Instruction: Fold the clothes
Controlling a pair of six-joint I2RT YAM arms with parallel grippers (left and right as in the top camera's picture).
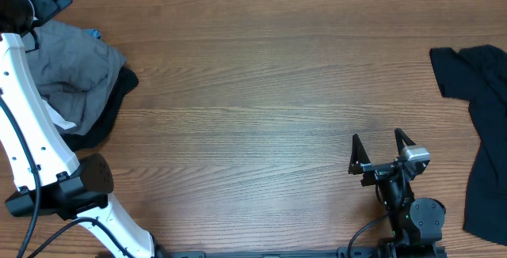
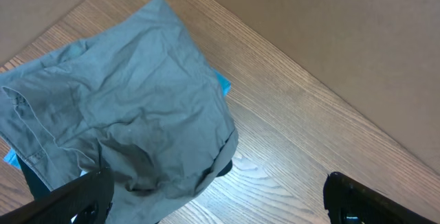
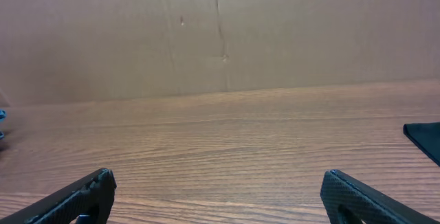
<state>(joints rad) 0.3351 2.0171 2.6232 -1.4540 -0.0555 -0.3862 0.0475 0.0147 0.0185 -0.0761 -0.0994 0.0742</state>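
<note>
"Since the far-left corner holds most of the load, what lies there?"

"A crumpled grey garment point(image 1: 75, 72), in a heap. A black cloth point(image 1: 107, 119) sticks out under its near side and a light-blue cloth point(image 1: 95, 33) shows at its far edge."

"Left gripper point(image 2: 216, 202)?"

"Over that heap, fingers spread wide, nothing between them."

"Right gripper point(image 1: 379, 143)?"

"By the near edge, toward the right corner, above bare bench point(image 1: 253, 76). Spread wide, holding nothing."

"Anything else?"

"A second black garment point(image 1: 483, 131) lies flat along the right edge, well apart from both grippers."
</note>
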